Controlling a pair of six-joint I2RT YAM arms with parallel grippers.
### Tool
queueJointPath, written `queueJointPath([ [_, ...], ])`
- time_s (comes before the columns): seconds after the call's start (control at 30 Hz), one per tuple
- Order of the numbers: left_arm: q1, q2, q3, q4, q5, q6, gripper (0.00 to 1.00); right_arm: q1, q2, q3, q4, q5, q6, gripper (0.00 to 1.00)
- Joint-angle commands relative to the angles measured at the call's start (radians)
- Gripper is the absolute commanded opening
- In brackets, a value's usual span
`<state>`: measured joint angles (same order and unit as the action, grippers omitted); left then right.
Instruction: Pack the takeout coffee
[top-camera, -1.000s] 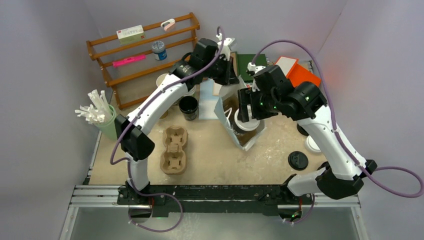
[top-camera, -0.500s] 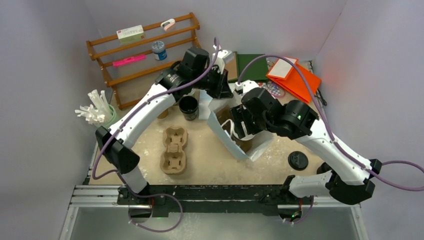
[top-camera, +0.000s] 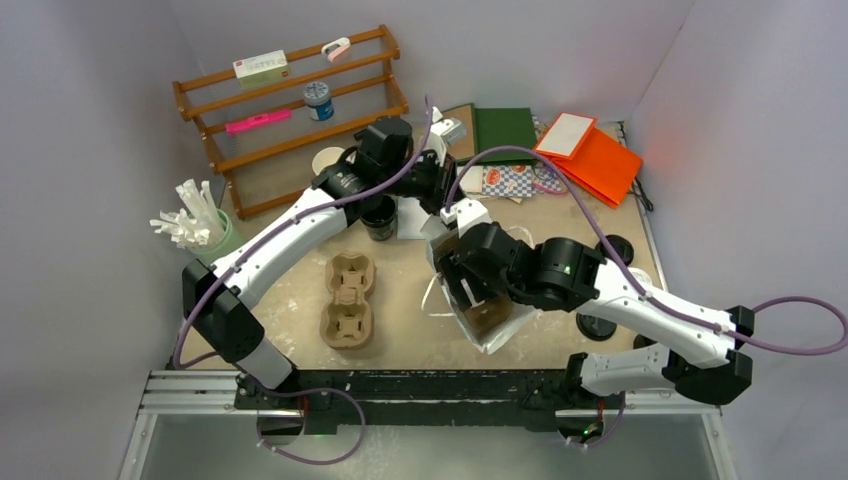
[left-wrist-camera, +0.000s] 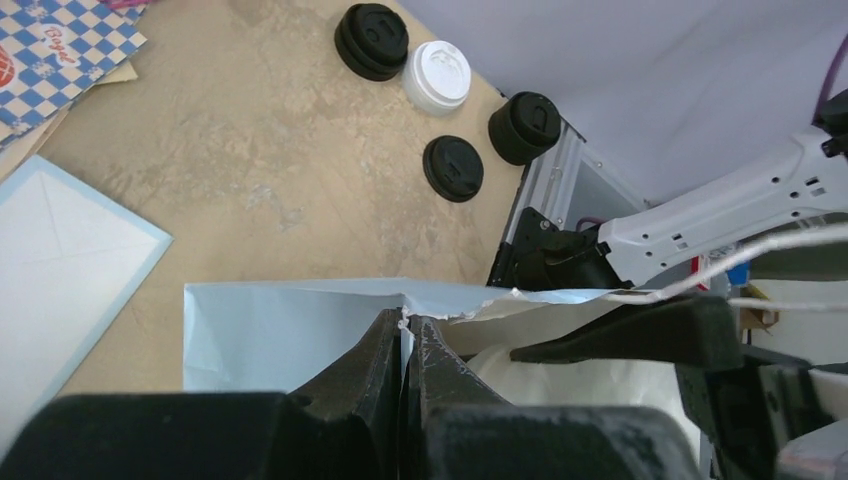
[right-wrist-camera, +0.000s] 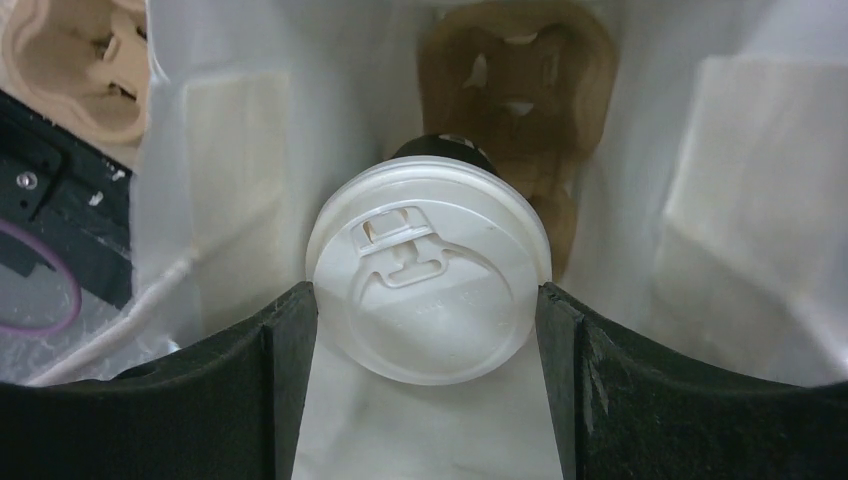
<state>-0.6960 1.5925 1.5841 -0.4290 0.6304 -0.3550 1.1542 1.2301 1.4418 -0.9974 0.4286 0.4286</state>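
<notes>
The takeout coffee (right-wrist-camera: 430, 270), a black cup with a round white lid, sits between my right gripper's (right-wrist-camera: 428, 300) two fingers. It is inside the white paper bag (right-wrist-camera: 760, 200), above a brown cardboard carrier (right-wrist-camera: 520, 90) at the bag's bottom. In the top view the right gripper (top-camera: 466, 285) reaches into the tilted bag (top-camera: 492, 330) and the cup is hidden. My left gripper (left-wrist-camera: 405, 322) is shut on the bag's torn top rim (left-wrist-camera: 290, 335) and holds it open; it also shows in the top view (top-camera: 436, 190).
A two-piece cardboard carrier (top-camera: 349, 298) lies left of the bag. A cup that looks black inside (top-camera: 377, 215), a straw holder (top-camera: 195, 232) and a wooden rack (top-camera: 290, 100) stand at the back left. Loose lids (left-wrist-camera: 452, 167) lie at the right, and an orange folder (top-camera: 595, 155) lies at the back right.
My right gripper has moved down and toward the near left, carrying the cup deeper into the bag. The bag has tilted toward the front. My left gripper followed, still on the rim.
</notes>
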Motion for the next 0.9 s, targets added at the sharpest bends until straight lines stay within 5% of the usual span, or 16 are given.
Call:
queueJointPath([
  [0.0,0.000,0.020,0.034,0.151,0.069,-0.065,0.00,0.050,-0.051,-0.060,0.006,0.028,0.103,0.29],
  [0.33,-0.013,0.115,0.094,0.142,0.149,-0.088,0.00,0.058,-0.064,-0.116,-0.007,0.151,0.122,0.29],
  [0.87,-0.013,0.152,0.147,0.073,0.156,-0.040,0.00,0.003,-0.084,-0.170,-0.023,0.022,0.128,0.28],
])
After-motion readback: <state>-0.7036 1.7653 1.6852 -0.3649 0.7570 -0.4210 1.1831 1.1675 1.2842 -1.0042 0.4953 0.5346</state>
